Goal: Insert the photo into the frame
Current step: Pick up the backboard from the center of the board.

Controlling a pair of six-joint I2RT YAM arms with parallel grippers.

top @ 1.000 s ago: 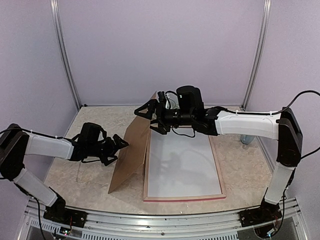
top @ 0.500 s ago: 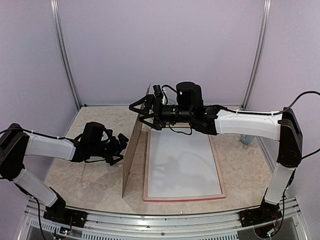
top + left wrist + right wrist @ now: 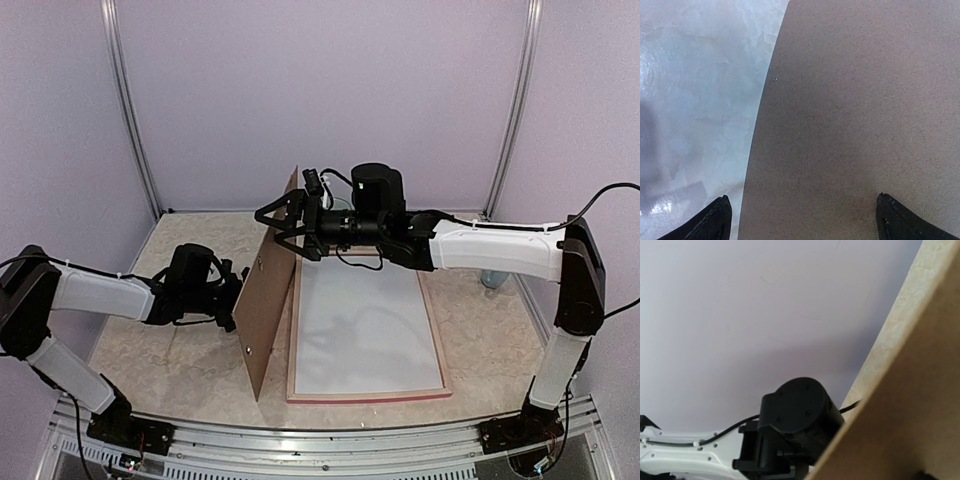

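Two jaw pairs released: left gripper facing upright board, right gripper beside its top. Frame flat, pale rim, white sheet inside, maybe mat.

The flat brown fibreboard backing panel looks matt and finely grainy; the pale marbled tabletop is smooth and glossy, with glare; the thin rectangular frame has a rim of pale wood, matt.

Your left arm and right arm: white shells, black joints, round black motor housings. Left gripper and right gripper all black. Black cable loops off the right shoulder.
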